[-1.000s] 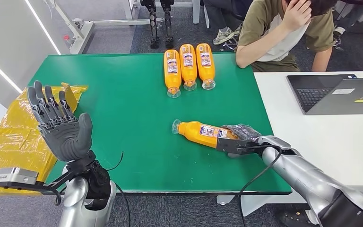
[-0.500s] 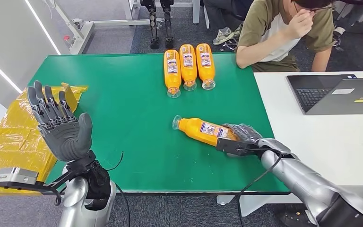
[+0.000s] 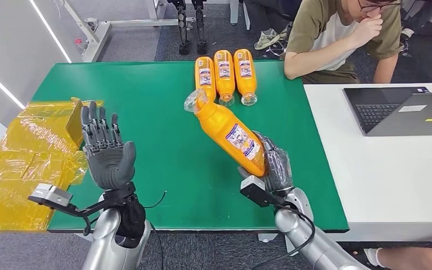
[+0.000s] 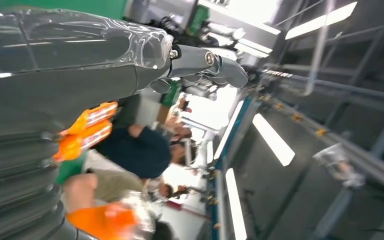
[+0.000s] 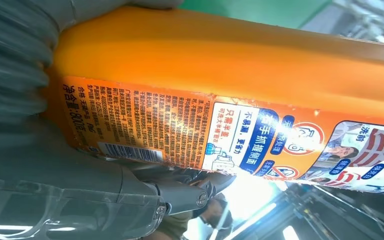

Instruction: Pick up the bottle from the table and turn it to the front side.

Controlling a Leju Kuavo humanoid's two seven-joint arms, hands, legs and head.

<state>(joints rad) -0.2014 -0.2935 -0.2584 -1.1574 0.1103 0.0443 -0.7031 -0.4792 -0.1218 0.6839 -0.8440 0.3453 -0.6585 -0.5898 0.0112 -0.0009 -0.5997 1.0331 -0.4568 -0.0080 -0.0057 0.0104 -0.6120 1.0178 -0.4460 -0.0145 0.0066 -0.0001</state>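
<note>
Yellow wrapping (image 3: 28,152): a crinkled sheet is seen at the tabletop's left edge, beside the left arm.
Left hand (image 3: 106,152): it is raised upright, fingers spread and nothing held; it is judged to be kept ready to help with the turn.
Tabletop (image 3: 146,101): green, carrying the things.
Bottle (image 3: 228,130): it is lifted off the tabletop and tilted, cap toward the far side, its printed label turned up to the head view.
Three bottles (image 3: 224,72): they are laid side by side at the far edge, labels up, probably as finished examples.
Right hand (image 3: 273,167): it is wrapped around the bottle's base end, leaving the label readable.
</note>
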